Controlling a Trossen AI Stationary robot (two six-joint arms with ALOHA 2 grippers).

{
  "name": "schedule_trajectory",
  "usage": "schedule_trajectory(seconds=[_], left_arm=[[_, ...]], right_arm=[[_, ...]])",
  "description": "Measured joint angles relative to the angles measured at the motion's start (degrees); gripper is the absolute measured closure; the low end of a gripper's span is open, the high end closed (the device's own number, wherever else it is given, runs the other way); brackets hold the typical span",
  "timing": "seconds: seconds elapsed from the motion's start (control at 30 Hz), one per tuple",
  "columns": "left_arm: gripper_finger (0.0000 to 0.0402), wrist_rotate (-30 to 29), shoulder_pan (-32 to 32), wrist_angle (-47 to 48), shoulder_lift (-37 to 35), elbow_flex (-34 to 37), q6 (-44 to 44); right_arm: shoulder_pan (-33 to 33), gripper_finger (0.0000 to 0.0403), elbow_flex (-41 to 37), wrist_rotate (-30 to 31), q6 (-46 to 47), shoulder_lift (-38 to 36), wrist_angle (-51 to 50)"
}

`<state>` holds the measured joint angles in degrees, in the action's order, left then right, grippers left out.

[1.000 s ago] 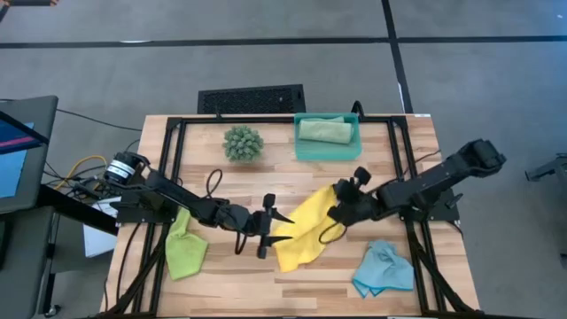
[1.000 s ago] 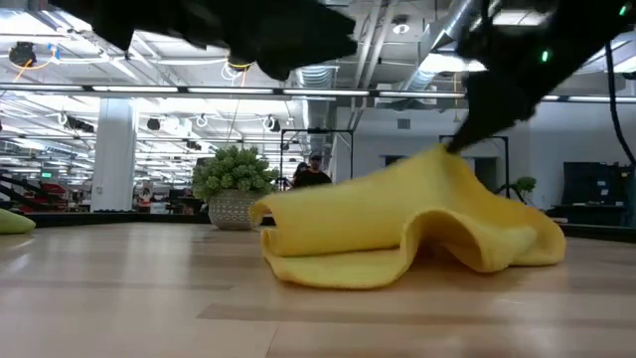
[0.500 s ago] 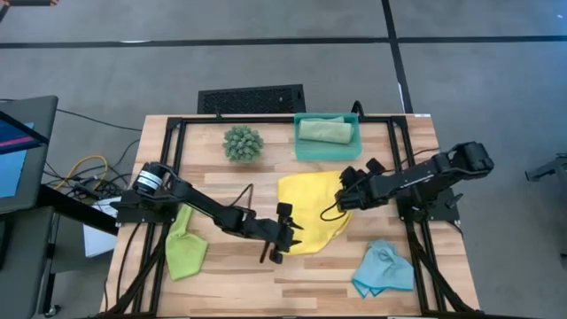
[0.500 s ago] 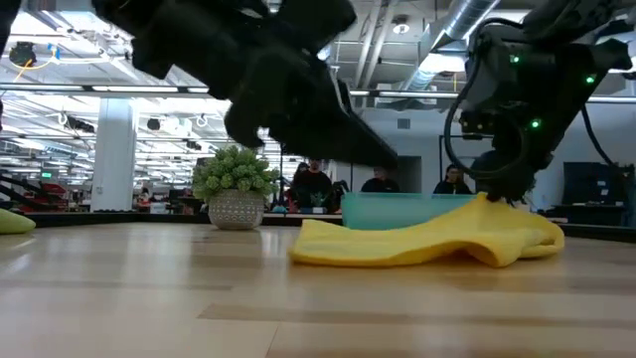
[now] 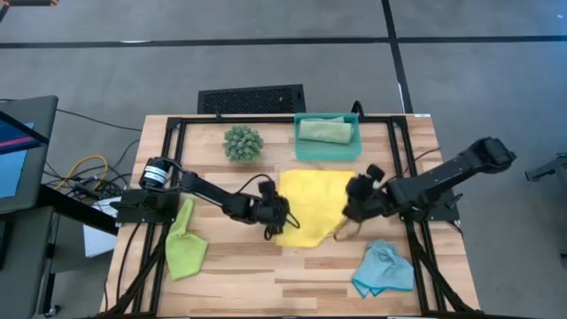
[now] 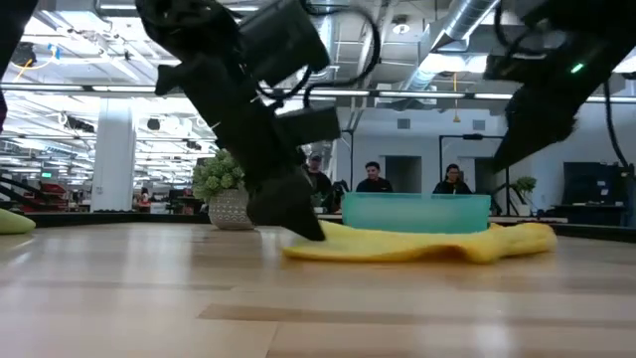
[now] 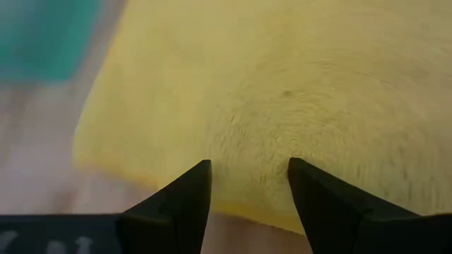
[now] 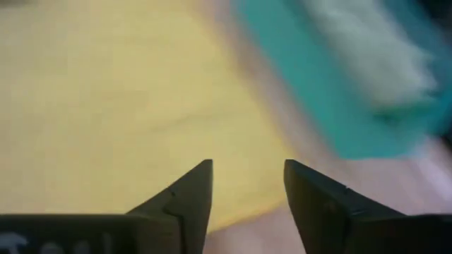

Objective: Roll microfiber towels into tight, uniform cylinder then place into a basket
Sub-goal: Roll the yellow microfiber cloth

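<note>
High view: yellow towel [image 5: 312, 206] flat on table [image 5: 239, 283], just in front of basket [image 5: 327, 149], spread for rolling. Left end effector [image 5: 276, 215] at its left edge, right end effector [image 5: 353, 209] at right edge.
Wrist views: both open, empty.

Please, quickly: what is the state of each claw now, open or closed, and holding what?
Left claw: open, holding nothing, at the yellow towel's edge.
Right claw: open, holding nothing, above the same towel.
</note>
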<state>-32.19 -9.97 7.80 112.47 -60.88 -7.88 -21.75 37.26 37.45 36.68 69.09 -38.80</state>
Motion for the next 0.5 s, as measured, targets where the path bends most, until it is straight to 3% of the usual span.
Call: schedule_trajectory(seconds=[0.13,0.27,0.5], left_arm=[[0.0217,-5.4,1.6,8.2,-0.2,-0.1,-5.7],[0.0217,-7.8,1.6,10.6,-0.3,0.0,-6.9],[0.0217,-6.6,-0.3,11.4,-1.6,-2.6,-6.3]], right_arm=[[-5.5,0.0191,-3.8,-8.9,-10.2,0.7,14.4],[-6.8,0.0206,-7.0,-17.7,-21.0,4.6,29.0],[-3.4,0.0269,-5.5,-17.9,-34.4,14.5,40.7]])
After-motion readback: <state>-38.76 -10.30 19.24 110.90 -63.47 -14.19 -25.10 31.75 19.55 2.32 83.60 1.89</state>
